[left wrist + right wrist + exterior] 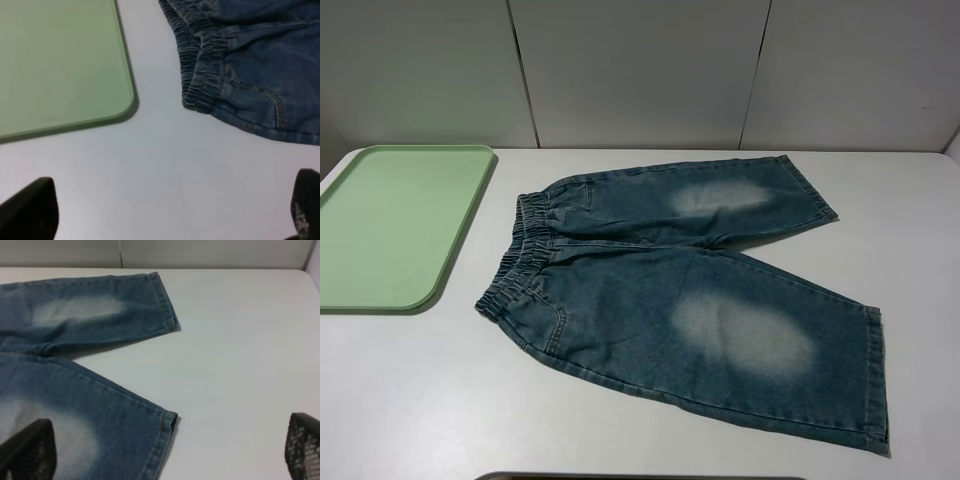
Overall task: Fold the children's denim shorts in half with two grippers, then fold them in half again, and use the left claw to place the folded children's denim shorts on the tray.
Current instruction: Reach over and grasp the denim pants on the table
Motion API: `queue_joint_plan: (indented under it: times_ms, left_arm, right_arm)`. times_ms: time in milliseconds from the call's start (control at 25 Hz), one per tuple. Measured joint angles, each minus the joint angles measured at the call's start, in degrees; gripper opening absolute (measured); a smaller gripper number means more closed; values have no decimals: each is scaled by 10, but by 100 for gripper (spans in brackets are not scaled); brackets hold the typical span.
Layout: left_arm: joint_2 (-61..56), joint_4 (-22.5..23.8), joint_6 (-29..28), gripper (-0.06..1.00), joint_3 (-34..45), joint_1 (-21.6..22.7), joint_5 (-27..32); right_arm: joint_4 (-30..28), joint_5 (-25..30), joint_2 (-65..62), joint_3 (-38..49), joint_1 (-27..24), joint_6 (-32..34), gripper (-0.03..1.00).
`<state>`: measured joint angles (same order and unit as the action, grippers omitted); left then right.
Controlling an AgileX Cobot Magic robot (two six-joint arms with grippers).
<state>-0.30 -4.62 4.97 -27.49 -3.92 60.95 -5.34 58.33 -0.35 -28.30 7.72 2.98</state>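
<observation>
Left hand (167, 210) hangs over bare bench (420, 400) toward the front-left, its two fingers (30, 212) set wide apart with nothing between them. The right hand (165, 447) is likewise spread and empty, above the leg hems (167, 422) toward the right edge. Nothing of the task looks done. The shorts (650, 290) lie flat and fully unfolded across the middle of the bench, waistband (515, 260) toward the left edge and both legs splayed toward the right edge, the nearer one ending close to the front-right corner. Both folds and the carry are left, by my reading. The tray (400, 220) sits at the back-left corner, near the waistband but apart from it, holding nothing. No brand, label or writing can be read; the denim shows only pale faded patches, and any tag may be hidden on the underside.
</observation>
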Motion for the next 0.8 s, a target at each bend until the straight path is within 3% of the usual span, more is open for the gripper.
queue_joint_plan:
  times_ms: [800]
  left_arm:
    - [0, 0, 0, 92, 0, 0, 0]
  right_arm:
    - [0, 0, 0, 0, 0, 0, 69]
